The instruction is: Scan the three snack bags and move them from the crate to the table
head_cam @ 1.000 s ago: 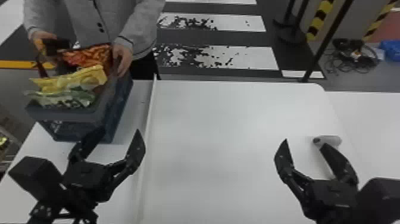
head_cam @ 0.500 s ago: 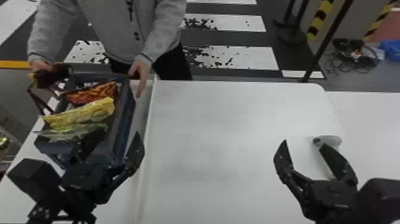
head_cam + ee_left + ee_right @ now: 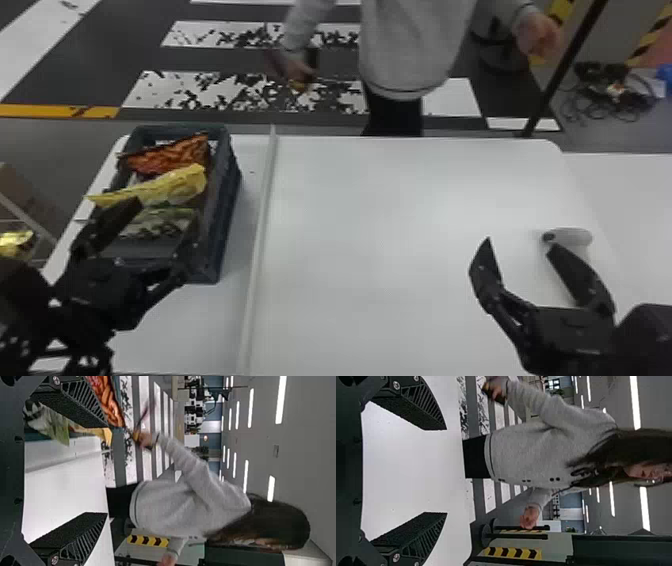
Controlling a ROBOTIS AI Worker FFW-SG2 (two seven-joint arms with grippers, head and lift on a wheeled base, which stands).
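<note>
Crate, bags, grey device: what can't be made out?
Crate, near left corner: head view, behind left gripper.
Green bag, left end: head view, behind that gripper's fingers.
Orange bag, one end: left wrist view, cut off by edge.
Grey device, near part: head view, behind right gripper.

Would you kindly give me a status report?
Left end effector open by crate; right end effector open by scanner. Three bags in crate. Possible obstacle: strip right of crate.
</note>
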